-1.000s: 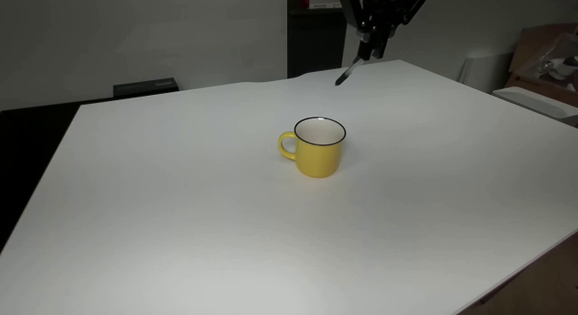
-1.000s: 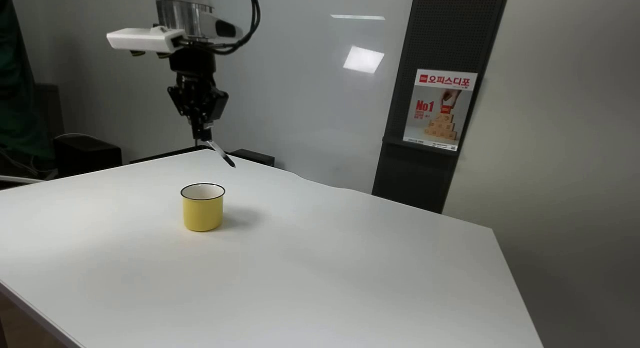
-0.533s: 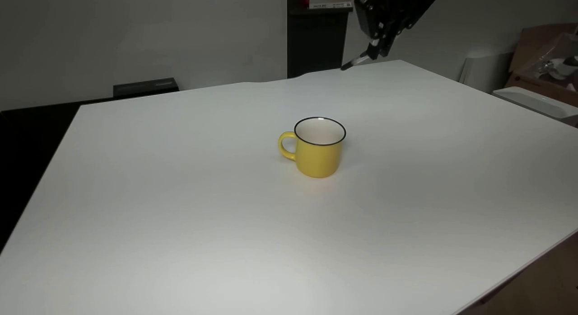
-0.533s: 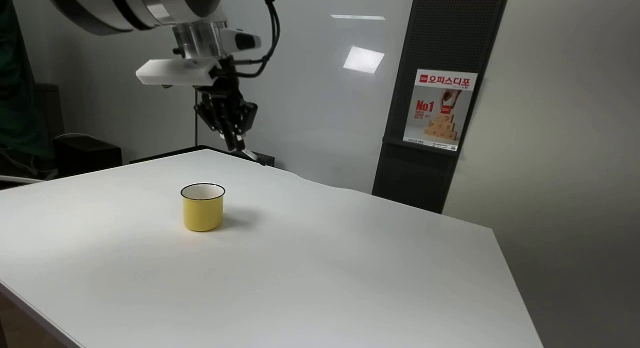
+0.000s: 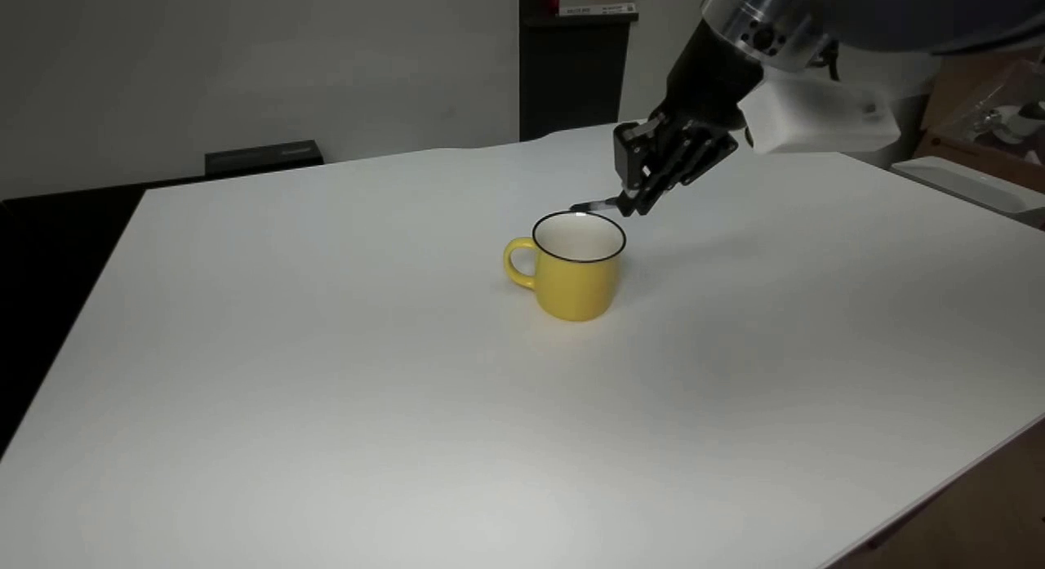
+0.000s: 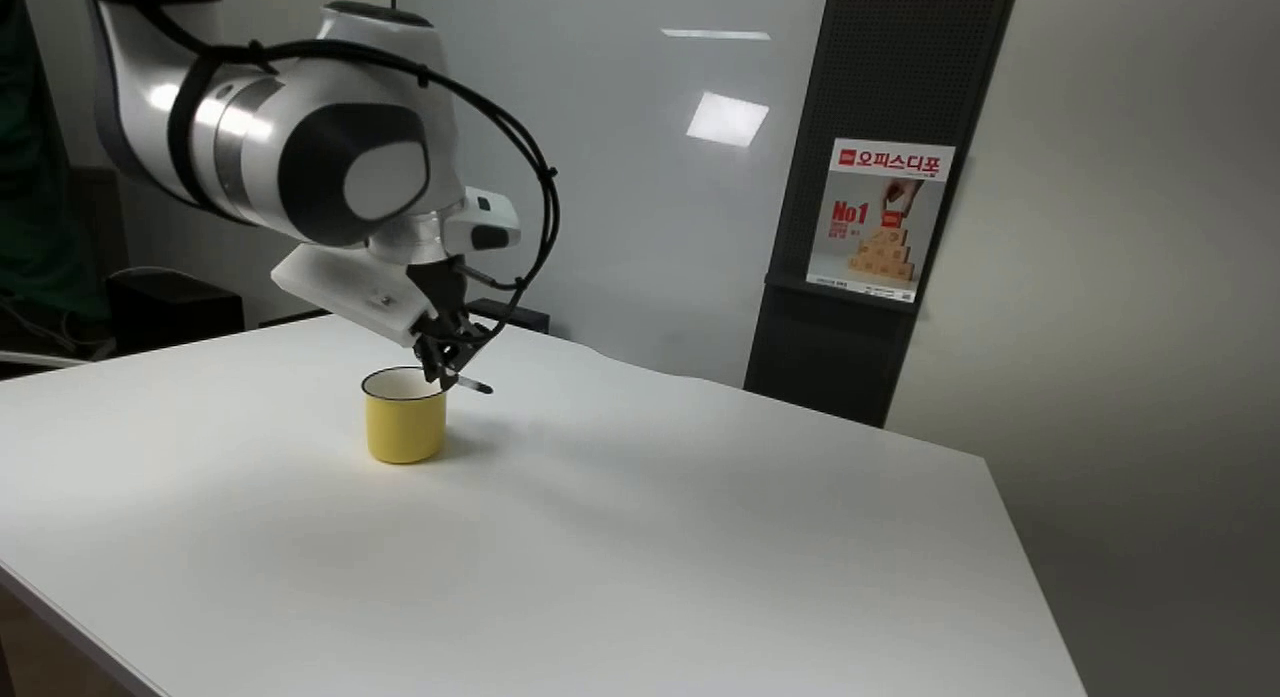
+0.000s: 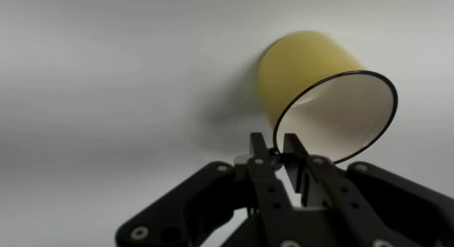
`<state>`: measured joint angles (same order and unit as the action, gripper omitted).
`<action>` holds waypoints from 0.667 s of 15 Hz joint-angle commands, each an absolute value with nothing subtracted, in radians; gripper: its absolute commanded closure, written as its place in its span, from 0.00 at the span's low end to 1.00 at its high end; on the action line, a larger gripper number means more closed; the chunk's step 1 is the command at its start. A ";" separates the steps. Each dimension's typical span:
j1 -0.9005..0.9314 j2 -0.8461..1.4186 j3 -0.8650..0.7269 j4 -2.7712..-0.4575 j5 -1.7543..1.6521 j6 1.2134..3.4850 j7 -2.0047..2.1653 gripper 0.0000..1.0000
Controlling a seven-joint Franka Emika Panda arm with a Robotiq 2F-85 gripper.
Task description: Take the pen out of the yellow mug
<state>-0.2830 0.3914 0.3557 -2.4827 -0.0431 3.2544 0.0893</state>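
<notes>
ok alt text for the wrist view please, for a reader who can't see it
A black pincer at the bottom holds a pen, mostly hidden from this angle, and in the picture overlaps the edge of a dark-rimmed yellow mug to its upper right; whether they touch is unclear. The mug, white inside, stands on a white table.

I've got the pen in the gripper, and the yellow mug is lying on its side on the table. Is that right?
Not quite: the yellow mug is standing upright on the table, not lying on its side, as both exterior views show. The pen is indeed in the gripper.
</notes>
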 commanded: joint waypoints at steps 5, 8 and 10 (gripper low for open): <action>-0.776 0.567 0.713 -2.421 -0.161 3.222 -0.035 0.95; -0.884 0.576 0.762 -2.423 -0.186 3.186 -0.064 0.95; -0.908 0.574 0.768 -2.425 -0.146 3.162 -0.110 0.95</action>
<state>-0.8363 0.5477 0.7137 -2.4267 -0.1736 3.1877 -0.0551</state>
